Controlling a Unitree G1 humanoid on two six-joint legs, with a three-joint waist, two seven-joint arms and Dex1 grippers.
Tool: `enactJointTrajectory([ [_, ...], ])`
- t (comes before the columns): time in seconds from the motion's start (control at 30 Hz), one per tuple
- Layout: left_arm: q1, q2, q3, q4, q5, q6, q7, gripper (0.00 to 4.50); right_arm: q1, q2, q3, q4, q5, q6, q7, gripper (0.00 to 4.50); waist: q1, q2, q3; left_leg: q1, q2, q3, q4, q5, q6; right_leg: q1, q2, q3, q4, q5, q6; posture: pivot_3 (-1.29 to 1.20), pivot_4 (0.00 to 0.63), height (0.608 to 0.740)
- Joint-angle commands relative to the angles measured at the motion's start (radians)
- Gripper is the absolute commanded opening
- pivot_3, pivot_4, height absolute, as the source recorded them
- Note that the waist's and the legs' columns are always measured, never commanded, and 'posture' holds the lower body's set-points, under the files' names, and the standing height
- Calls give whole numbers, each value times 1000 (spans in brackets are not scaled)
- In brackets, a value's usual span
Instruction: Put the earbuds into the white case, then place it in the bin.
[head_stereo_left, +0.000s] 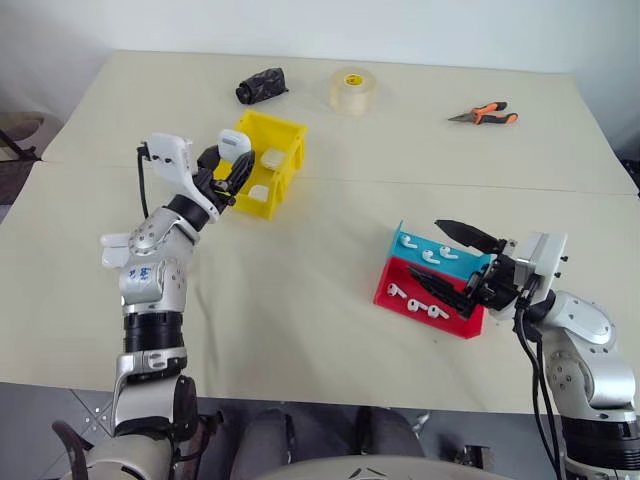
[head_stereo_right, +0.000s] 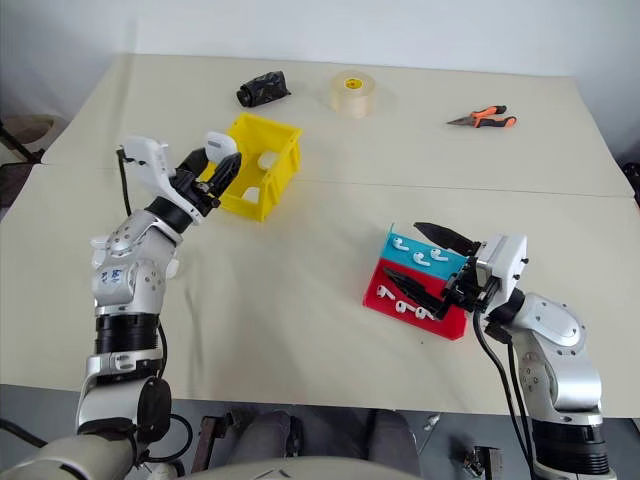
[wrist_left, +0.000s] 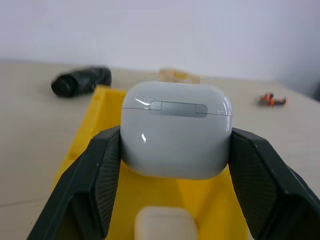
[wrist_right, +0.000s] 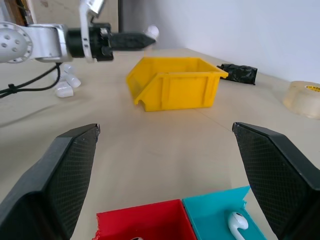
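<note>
One relation governs the coming move: how the white case (head_stereo_left: 237, 146) lies against the bin (head_stereo_left: 290, 160).

From the left eye view, the case is seen clamped between the fingers of the left tool (head_stereo_left: 232, 160), raised above the bin. The bin's open cavity lies just below the case. Two more white cases (head_stereo_left: 265, 172) are already seen inside the bin. The right tool (head_stereo_left: 455, 262) hangs well away from the bin, jaws spread wide and empty, over the red and teal tray (head_stereo_left: 478, 325) where earbuds (head_stereo_left: 432, 254) are still lying.

From the right eye view, the same arrangement is confirmed: the held case is over the bin's open cavity.

From the left wrist view, the case is gripped across its width, lid uppermost and hinge strip facing the camera, with the bin's yellow floor directly ahead and below it.

From the right wrist view, the bin is seen far off, with the left tool carrying the case just above it.

The left arm is judged plainly nearer; no further advance over the cavity before release seems required.
</note>
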Motion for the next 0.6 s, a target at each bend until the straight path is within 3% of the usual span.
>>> enactJointTrajectory([
  [0.03, -39, 34, -9, 25, 28, -14, -6, 3525, -2, -1, -2, -39, 9, -7, -11, 4500, -1, 0, 0, 0, 0, 0, 0, 0, 0, 0, 0, 0, 0, 0, 0, 0, 150, 740],
  [0.17, -20, 53, -38, -23, 40, 30, -14, 4465, 0, -3, 0, -43, 11, -7, -14, 4500, -1, 0, 0, 0, 0, 0, 0, 0, 0, 0, 0, 0, 0, 0, 0, 0, 150, 740],
  [0.3, 66, 75, -48, -186, -48, 87, -141, 4465, 2, -9, -1, -31, 13, -8, -2, 4500, 0, 0, 0, 0, 0, 0, 0, 0, 0, 0, 0, 0, 0, 0, 0, 0, 150, 740],
  [0.47, 310, 231, -93, -394, -63, -41, -438, 4465, -15, -50, 0, 25, 20, 2, 61, 4500, -19, 0, 0, 1, 0, 0, -1, 0, 0, -1, 0, 1, 0, 0, 0, 0, 150, 740],
  [0.6, 454, 276, -39, -439, -92, -225, -587, 4465, -19, -110, 13, 83, 27, 19, 160, 4500, -18, 1, 0, 1, 1, 1, 0, 0, 0, 0, 0, 2, 0, 0, 0, 0, 150, 740],
])
